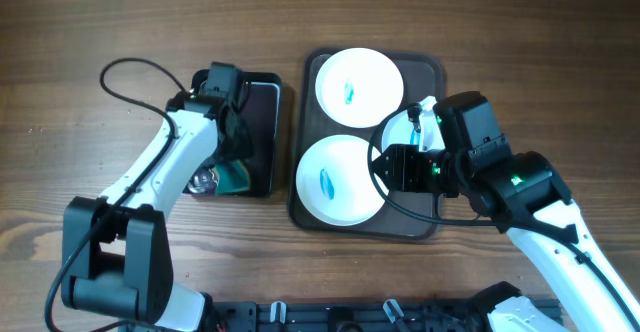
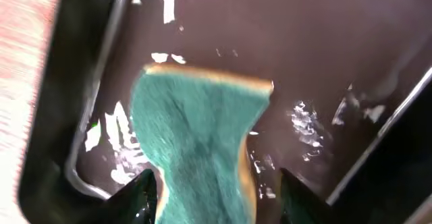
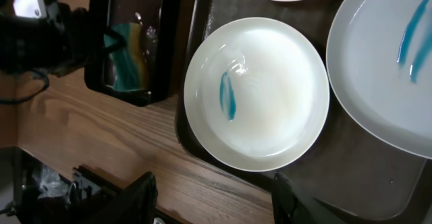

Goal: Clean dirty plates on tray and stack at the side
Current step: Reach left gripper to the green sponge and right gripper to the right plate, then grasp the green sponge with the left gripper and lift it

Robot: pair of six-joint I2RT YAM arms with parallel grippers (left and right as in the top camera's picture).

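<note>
Currently the left gripper [image 2: 214,180] is down inside the black pan [image 1: 266,102], which sits on the bench [image 1: 520,32] just left of the tray [image 1: 426,68]. Its fingers stand either side of the teal-and-yellow sponge [image 2: 202,136]. One finger is against the sponge's edge. Beside the other, a sliver of wet pan floor shows, so the jaws look parted and not clamped on it.

All three plates lie on the dark brown tray, none of them stacked. The far plate [image 1: 358,87] sits at the back of the tray with a small blue smear near its middle. The near plate [image 3: 256,92] sits at the front left corner, close to the tray's rim, and carries one blue streak left of centre. The third plate [image 3: 385,69] lies to the right of the near plate, between it and the far plate. From overhead it is mostly hidden under the right arm, but the right wrist view shows blue streaks on it.

Over the tray, the right gripper [image 3: 212,182] hangs at the near plate's right-hand side. Its fingers are about half open and it holds nothing.
</note>
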